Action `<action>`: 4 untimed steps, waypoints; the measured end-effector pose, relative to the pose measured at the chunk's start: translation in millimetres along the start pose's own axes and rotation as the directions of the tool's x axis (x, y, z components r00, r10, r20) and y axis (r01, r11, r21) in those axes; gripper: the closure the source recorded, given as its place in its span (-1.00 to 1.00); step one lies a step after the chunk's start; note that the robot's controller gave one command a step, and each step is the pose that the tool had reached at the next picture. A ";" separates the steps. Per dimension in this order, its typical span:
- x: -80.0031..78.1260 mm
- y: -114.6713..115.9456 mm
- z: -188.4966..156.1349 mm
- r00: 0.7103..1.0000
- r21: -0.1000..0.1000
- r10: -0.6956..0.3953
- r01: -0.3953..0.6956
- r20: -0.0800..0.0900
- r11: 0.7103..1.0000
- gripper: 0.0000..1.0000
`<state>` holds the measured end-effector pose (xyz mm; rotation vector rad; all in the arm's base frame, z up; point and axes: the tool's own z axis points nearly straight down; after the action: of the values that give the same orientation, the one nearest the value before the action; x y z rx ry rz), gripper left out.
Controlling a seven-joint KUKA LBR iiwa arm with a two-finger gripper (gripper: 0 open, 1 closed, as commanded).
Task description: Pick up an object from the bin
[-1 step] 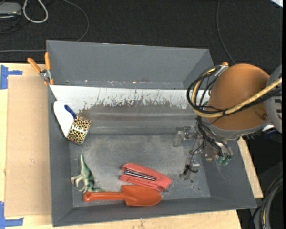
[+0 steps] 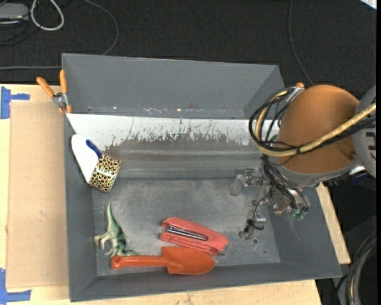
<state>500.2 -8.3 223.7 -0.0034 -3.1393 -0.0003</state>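
My gripper [image 2: 244, 207] hangs low over the bin floor at the right, below the arm's orange cover. Its two fingers stand apart, open, with nothing between them. The nearest thing is a flat red case with a dark stripe [image 2: 192, 235], lying a little to the left of the lower fingertip [image 2: 248, 231] and apart from it. An orange plastic scoop [image 2: 168, 261] lies along the front wall, just under the red case.
A green and white toy dinosaur [image 2: 111, 234] lies at the front left. A leopard-print tape roll [image 2: 105, 173] and a white bottle with a blue cap [image 2: 86, 154] rest against the left wall. Bare bin floor spreads between them and the gripper.
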 end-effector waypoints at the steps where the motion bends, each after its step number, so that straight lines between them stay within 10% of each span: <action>1: 21.7 32.6 60.8 0.996 -0.001 -0.087 0.087 -0.007 0.996 -1.00; 4: 7.4 56.0 154.2 0.998 0.001 -0.063 0.063 0.007 0.998 -1.00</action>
<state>492.6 47.7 69.5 0.0959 -3.1452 0.0009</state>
